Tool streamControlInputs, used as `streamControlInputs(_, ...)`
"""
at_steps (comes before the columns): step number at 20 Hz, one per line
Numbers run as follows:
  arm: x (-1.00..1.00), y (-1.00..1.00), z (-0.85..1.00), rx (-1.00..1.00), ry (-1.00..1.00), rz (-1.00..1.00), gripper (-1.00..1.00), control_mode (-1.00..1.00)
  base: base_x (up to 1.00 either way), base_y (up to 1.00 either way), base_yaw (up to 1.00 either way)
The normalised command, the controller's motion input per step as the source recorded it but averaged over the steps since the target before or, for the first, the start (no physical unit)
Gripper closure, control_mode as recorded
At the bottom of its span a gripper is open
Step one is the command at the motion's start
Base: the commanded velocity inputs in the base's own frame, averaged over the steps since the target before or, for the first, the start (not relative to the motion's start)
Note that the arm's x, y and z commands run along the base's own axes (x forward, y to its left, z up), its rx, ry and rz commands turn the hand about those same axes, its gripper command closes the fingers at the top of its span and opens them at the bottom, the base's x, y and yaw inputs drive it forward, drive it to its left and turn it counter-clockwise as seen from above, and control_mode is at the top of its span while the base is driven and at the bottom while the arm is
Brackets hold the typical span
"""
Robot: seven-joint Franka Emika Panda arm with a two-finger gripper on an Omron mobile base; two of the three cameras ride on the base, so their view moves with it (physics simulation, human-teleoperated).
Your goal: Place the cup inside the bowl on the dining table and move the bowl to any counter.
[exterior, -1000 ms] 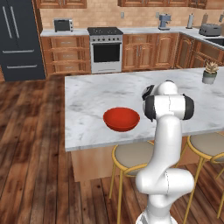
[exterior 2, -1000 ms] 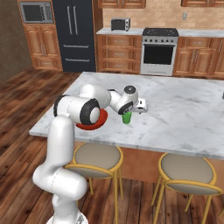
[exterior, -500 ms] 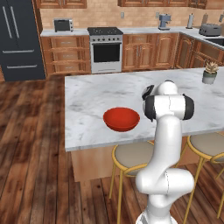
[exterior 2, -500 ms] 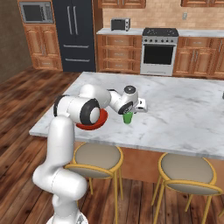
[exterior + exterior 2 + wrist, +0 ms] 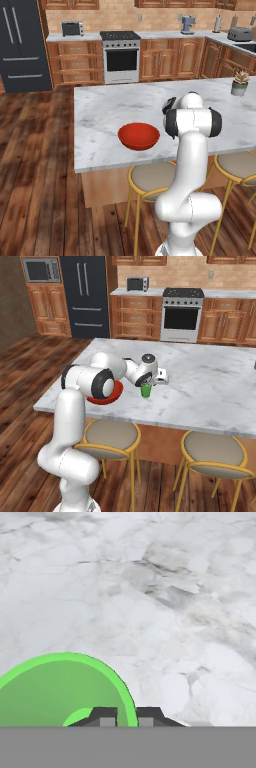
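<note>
Leftmost on the white-grey veined marble surface [image 5: 210, 381] sits the wide, glossy red bowl [image 5: 139, 136], partly behind the arm in the right base view. Just right of it stands the small bright green cup [image 5: 146, 390], upright. Over it, the hand [image 5: 149, 381] has its fingers [image 5: 104, 716] pinched on the cup's rim.

A glossy red bowl [image 5: 138, 136] and a smooth, matt green cup [image 5: 146, 390] sit on the dining table [image 5: 105, 112], its polished top veined white-grey marble, above a varnished wood-plank floor [image 5: 35, 175].
</note>
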Motion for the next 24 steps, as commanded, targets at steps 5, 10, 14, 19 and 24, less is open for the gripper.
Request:
streamControlInputs(5, 0.0, 0.02, 0.03, 0.0, 0.01, 0.0, 1.0, -1.0, 0.0, 0.0, 0.0)
streamControlInputs(10, 0.0, 0.07, 0.2, 0.0, 0.05, 0.0, 1.0, -1.0, 0.0, 0.0, 0.0)
streamControlInputs(14, 0.0, 0.05, 0.27, 0.0, 0.06, 0.0, 1.0, -1.0, 0.0, 0.0, 0.0)
streamControlInputs(19, 0.0, 0.06, 0.29, 0.0, 0.04, 0.0, 1.0, -1.0, 0.0, 0.0, 0.0)
streamControlInputs(24, 0.0, 0.01, 0.28, 0.0, 0.01, 0.0, 1.0, -1.0, 0.0, 0.0, 0.0)
